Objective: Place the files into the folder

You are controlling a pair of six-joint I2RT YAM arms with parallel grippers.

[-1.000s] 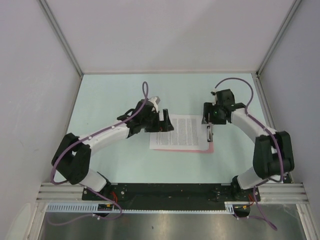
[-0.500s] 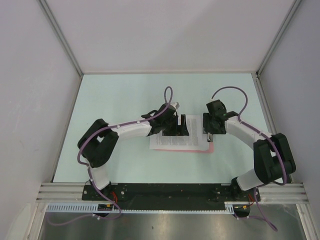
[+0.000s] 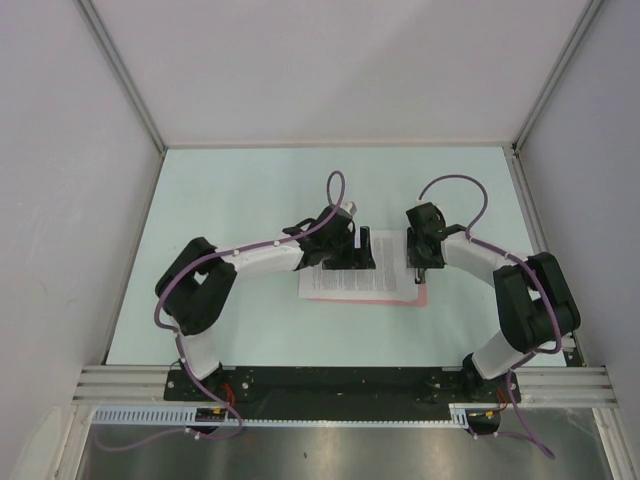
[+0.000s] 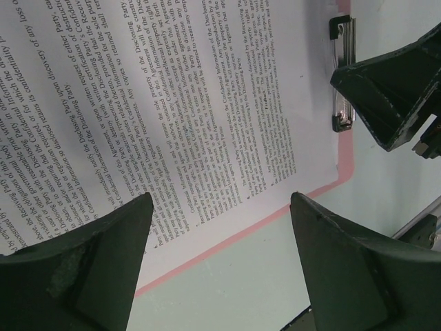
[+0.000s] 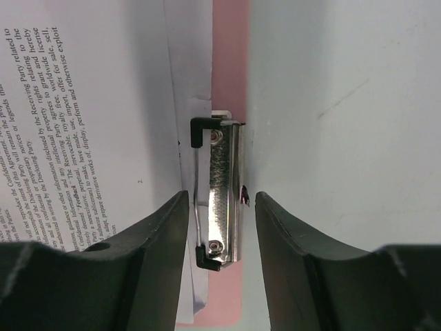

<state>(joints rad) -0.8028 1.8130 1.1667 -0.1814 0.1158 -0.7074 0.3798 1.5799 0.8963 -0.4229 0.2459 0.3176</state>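
Observation:
The files (image 3: 385,268) are white printed sheets lying flat on the pink folder (image 3: 419,297) in the middle of the table. In the left wrist view the sheets (image 4: 172,103) cover the board, and its pink rim (image 4: 344,172) shows along the edge. My left gripper (image 3: 353,252) hovers open and empty (image 4: 222,200) over the sheets' middle. My right gripper (image 3: 420,262) is open (image 5: 220,196) and straddles the metal clip (image 5: 224,193) without visibly pressing it. The sheets' short edge (image 5: 186,103) lies at the clip's wire lip.
The pale green table (image 3: 240,200) is enclosed by white walls on the left, back and right. The right gripper's dark finger (image 4: 393,89) shows in the left wrist view next to the clip (image 4: 342,76).
My left gripper has swung right from the sheets' left end to over their middle. My right gripper has shifted slightly toward me over the clip. The sheets and folder have not visibly moved.

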